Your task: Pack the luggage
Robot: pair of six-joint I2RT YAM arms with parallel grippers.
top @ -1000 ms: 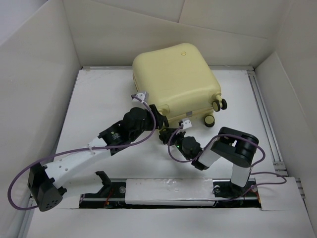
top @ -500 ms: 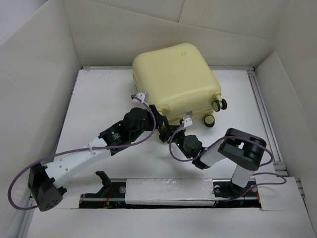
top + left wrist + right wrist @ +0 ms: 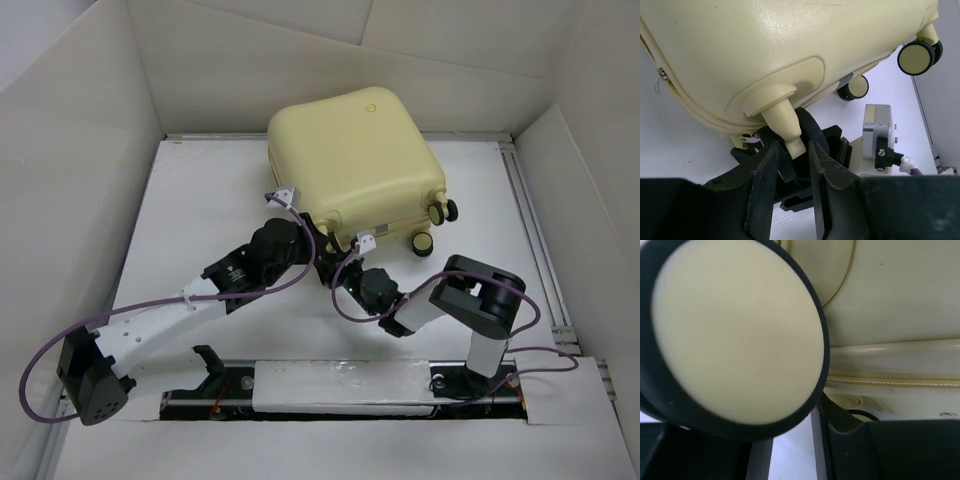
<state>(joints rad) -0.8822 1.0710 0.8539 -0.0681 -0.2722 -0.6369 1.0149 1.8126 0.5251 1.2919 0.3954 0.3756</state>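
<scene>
Nearest me, both arms reach in to the near side of the luggage [image 3: 350,165] and meet at one caster there. The left claw [image 3: 792,150] has its fingers close on either side of the caster's stem [image 3: 782,117]. Pinching it or only bracketing it, I can't tell. The right claw [image 3: 790,455] sits just under the caster wheel [image 3: 735,335], which fills its view, and I can't tell there either whether it's gripping. Beyond them the luggage lies flat on the counter [image 3: 200,200], shell shut and seam together, with another caster [image 3: 438,212] at its right side. What's inside is hidden, and I see no loose items waiting to go in. My guess is that no packing shows yet and the case wants opening first.
</scene>
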